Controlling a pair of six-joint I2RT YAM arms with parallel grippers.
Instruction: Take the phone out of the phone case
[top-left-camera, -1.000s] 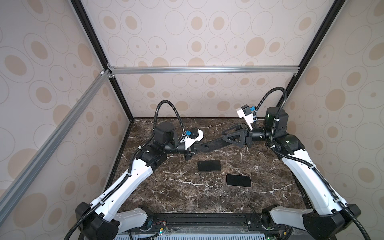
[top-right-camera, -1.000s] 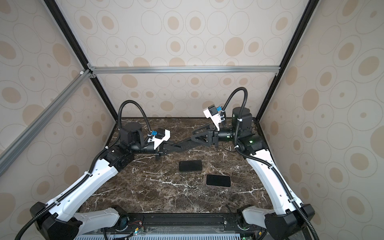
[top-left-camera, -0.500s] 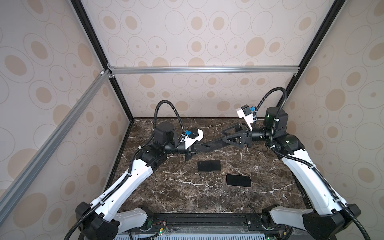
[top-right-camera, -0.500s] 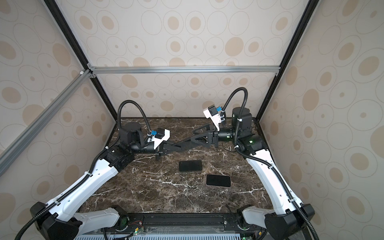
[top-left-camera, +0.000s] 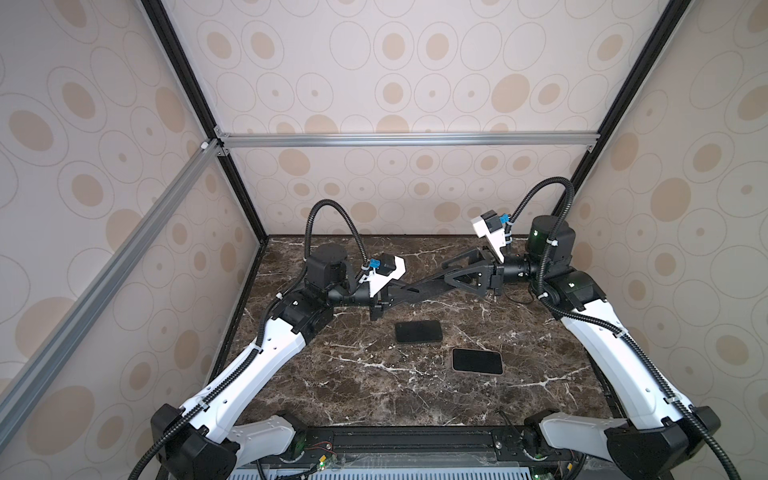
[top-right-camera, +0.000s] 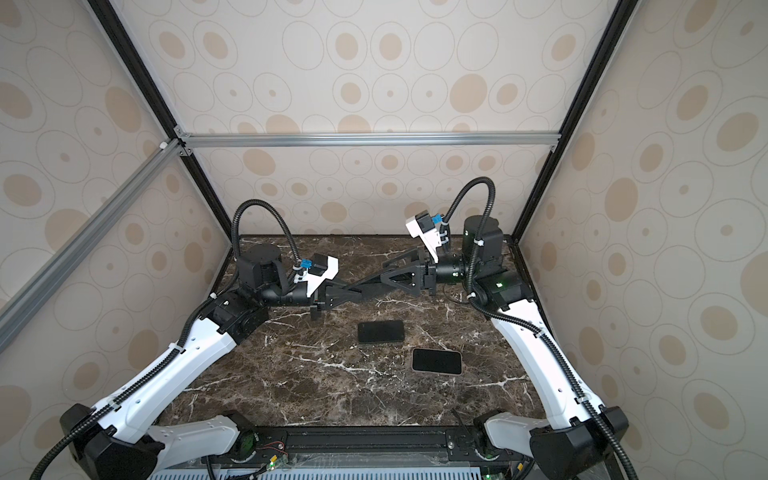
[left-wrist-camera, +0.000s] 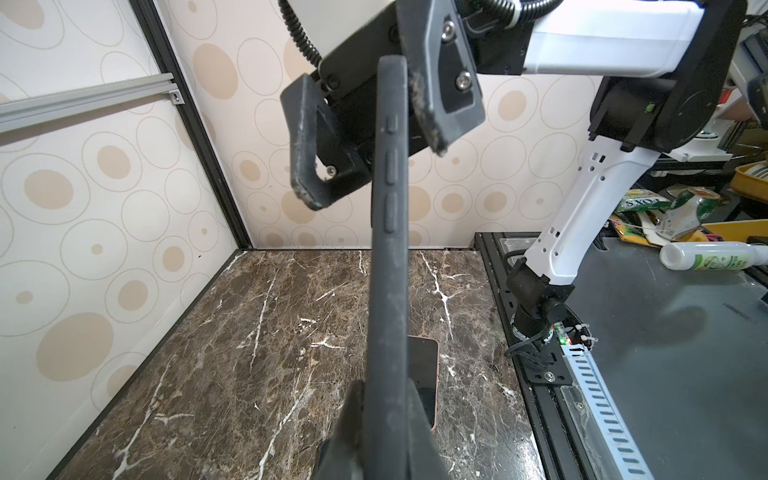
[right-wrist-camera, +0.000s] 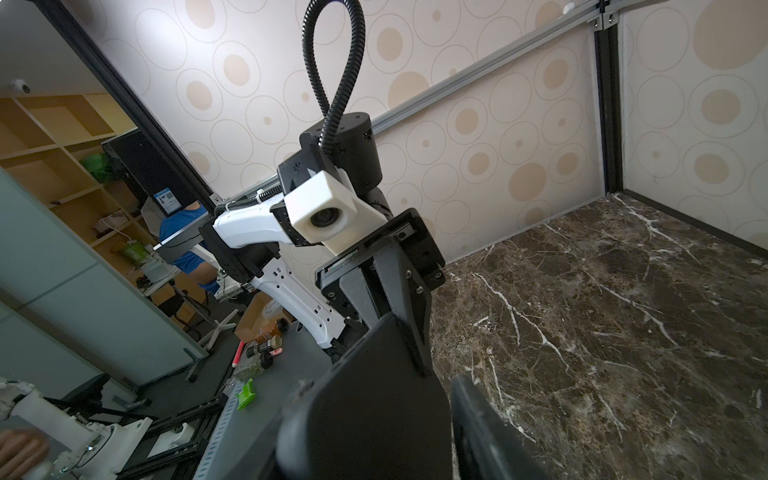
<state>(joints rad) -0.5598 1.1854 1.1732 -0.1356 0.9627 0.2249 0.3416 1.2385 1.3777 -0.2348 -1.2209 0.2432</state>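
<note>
A black phone case (left-wrist-camera: 388, 257) hangs edge-on above the table, its side buttons showing. My left gripper (left-wrist-camera: 384, 399) is shut on its near end. At the far end my right gripper (left-wrist-camera: 370, 137) stands open around the case, one finger (left-wrist-camera: 307, 158) clearly off it and the other close beside it. In both top views the case (top-left-camera: 428, 286) (top-right-camera: 365, 291) bridges the left gripper (top-left-camera: 409, 291) and right gripper (top-left-camera: 436, 276). Its flat back (right-wrist-camera: 374, 395) shows in the lower middle of the right wrist view. Whether a phone sits inside it I cannot tell. A pink-rimmed phone (top-left-camera: 477, 360) lies screen up on the table.
An all-black flat slab (top-left-camera: 417, 331) lies on the marble table (top-left-camera: 332, 395) just below the grippers, left of the pink-rimmed phone. Patterned walls and black frame posts close in the back and sides. A black rail (top-left-camera: 415, 440) runs along the front edge.
</note>
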